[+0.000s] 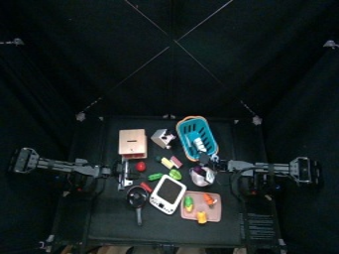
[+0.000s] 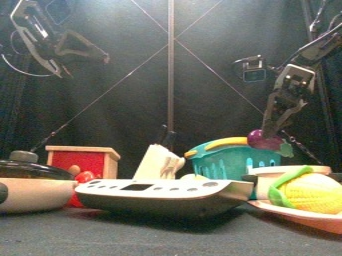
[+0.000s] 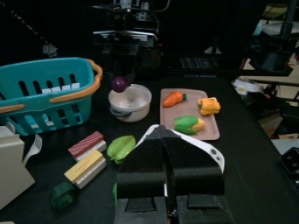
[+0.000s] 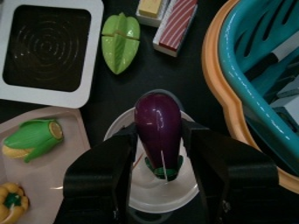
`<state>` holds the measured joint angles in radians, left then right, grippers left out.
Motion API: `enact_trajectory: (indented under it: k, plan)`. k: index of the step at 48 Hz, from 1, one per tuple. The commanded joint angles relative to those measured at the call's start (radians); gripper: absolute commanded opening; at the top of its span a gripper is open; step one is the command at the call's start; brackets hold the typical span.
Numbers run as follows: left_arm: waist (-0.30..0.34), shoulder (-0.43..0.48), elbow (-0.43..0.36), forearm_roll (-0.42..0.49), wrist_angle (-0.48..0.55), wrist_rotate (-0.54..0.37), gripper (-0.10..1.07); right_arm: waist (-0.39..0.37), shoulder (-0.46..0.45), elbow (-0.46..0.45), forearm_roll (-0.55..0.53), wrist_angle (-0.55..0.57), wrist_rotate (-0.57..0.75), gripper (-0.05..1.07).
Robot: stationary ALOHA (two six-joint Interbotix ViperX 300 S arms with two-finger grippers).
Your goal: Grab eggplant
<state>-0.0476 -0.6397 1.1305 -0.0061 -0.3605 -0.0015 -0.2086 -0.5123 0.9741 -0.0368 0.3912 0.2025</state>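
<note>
Eggplant (image 4: pixel 160 129) sits clamped between the right end effector's (image 4: pixel 162 166) wide-set jaws, just above the white bowl (image 4: pixel 131 131), so grabbing looks done.

Top view is kept very dim; only the small table (image 1: pixel 169 233) at 6 o'clock of centre is lit, detail there is readable. In the front view, light is cast from above and behind, with the curtains (image 2: pixel 120 90) left faintly grey; near items at 6 o'clock are softened by blur. A glossy highlight is seen on the eggplant (image 4: pixel 160 127) in the right wrist view. Left wrist background at 12 o'clock is left dark.
</note>
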Motion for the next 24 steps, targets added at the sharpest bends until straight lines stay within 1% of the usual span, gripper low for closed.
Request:
enact_trajectory:
  k: [1,24]
  plan:
    - [-0.002,-0.003,-0.018,0.0,-0.011,0.0,0.01,0.0,-0.029,-0.006,0.0,-0.009,-0.003,0.67]
    - [-0.002,-0.003,-0.014,0.0,-0.011,-0.002,0.01,-0.002,-0.032,-0.006,-0.005,-0.037,-0.003,0.67]
